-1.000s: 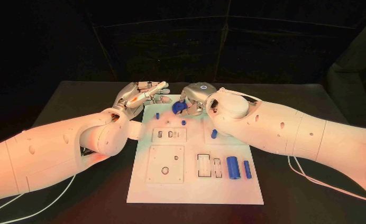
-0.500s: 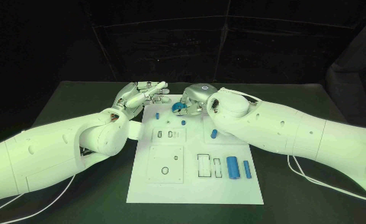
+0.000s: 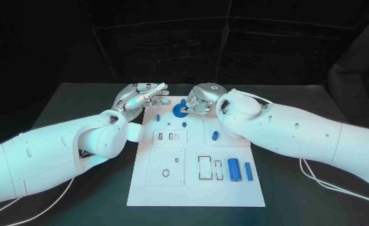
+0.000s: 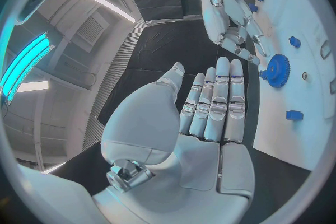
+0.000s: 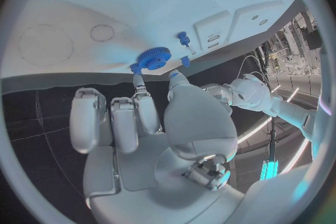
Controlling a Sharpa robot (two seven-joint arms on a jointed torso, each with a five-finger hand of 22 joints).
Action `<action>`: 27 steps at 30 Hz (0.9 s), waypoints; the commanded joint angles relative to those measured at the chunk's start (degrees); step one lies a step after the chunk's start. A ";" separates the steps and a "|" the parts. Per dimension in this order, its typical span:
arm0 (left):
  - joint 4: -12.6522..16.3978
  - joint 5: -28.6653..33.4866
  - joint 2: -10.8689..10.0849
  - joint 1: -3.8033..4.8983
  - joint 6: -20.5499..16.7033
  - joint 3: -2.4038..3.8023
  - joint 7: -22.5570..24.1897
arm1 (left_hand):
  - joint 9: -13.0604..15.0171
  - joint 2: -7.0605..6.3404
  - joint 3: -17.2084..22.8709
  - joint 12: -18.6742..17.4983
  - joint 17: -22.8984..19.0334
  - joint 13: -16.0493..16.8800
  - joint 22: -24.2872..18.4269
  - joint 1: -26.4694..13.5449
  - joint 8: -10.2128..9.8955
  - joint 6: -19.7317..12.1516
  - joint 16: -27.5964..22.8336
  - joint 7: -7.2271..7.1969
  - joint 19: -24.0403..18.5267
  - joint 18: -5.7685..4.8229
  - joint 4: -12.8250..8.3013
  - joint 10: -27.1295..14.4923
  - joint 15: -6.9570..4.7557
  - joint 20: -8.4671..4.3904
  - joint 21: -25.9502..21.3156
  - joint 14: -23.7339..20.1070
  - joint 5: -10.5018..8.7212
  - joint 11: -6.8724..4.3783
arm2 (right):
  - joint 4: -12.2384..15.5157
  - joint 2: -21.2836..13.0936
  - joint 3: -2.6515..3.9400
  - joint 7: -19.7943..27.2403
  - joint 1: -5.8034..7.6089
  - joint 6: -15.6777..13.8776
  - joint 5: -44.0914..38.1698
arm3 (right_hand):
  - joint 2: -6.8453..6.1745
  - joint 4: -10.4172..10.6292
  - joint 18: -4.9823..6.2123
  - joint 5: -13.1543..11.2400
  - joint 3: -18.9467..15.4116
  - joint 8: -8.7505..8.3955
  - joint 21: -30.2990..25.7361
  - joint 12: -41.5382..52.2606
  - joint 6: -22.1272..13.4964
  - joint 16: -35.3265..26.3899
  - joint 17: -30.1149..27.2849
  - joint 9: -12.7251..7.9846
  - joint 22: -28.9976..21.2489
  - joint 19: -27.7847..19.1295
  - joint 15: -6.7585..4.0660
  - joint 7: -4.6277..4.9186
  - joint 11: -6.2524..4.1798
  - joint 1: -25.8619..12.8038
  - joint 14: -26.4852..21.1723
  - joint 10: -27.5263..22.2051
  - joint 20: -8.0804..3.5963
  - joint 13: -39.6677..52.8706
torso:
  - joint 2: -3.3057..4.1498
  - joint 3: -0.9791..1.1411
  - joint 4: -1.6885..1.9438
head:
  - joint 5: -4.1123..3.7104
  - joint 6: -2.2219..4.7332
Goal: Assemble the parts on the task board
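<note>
Looks like it's still early days: the right hand (image 3: 201, 99) has let go of the blue gear (image 3: 180, 111), which lies near the far edge of the task board (image 3: 196, 194), a couple of small pegs (image 3: 158, 116) sit around it, and the two blue cylinders (image 3: 234, 169) by the near right corner are loose next to open slots. The left hand (image 3: 141, 96) is holding nothing, fingers stretched flat just off the board's far left corner. Compared with a second ago, the gear has dropped lower onto the board and the left hand hasn't really budged.
</note>
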 commanded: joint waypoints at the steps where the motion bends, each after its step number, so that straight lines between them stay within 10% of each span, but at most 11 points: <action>1: 0.09 -0.30 -0.17 0.08 0.70 0.04 0.25 | -0.05 0.58 0.09 -0.31 0.08 -0.08 -0.10 -0.12 -0.33 -0.45 -0.34 0.16 0.02 0.78 -0.23 -0.46 0.26 0.46 -0.25 0.02 -0.22 0.12 | 2.59 -3.38 0.00 4.50 0.11 -6.54 2.51 | -0.05 -0.65 -0.71 -3.09 -0.62 0.09 0.19 -0.24 0.55 0.11 9.15 0.08 0.20 0.10 0.07 -0.12 0.01 2.48 4.71 -0.03 0.14 5.31 | -0.09 0.01 -0.02 | -0.15 0.24; 13: 0.13 -0.29 -0.47 0.08 0.93 0.03 0.33 | -0.04 0.71 0.22 -0.35 0.19 -0.09 -0.16 -0.02 -0.35 -0.51 -0.45 0.16 0.05 0.79 -0.42 -0.51 0.27 0.47 -0.31 0.03 -0.20 0.12 | 5.74 -17.45 -0.05 18.83 0.18 -2.66 27.94 | -1.39 -10.04 0.15 -6.96 -0.03 0.40 -2.02 -4.38 1.49 -1.25 6.11 0.09 -4.30 -2.37 -0.36 -0.50 -0.44 17.35 3.98 -3.10 -0.19 1.83 | -0.29 0.41 -1.06 | -0.36 0.78; 27: -0.52 -0.29 0.14 0.00 1.16 0.01 0.30 | -0.03 0.76 0.33 -0.35 0.26 -0.08 -0.19 0.12 -0.34 -0.51 -0.51 0.13 0.07 0.79 -0.59 -0.51 0.26 0.47 -0.35 0.04 -0.19 0.10 | 1.81 -20.16 -0.10 21.86 0.11 0.70 29.94 | -1.55 -12.00 0.17 -4.60 -0.85 0.04 -2.24 -5.33 0.69 -1.11 6.78 -0.05 -4.53 -2.41 -0.31 -0.30 -0.33 18.84 4.16 -3.74 -0.26 1.03 | -0.11 0.58 -0.94 | -1.39 0.87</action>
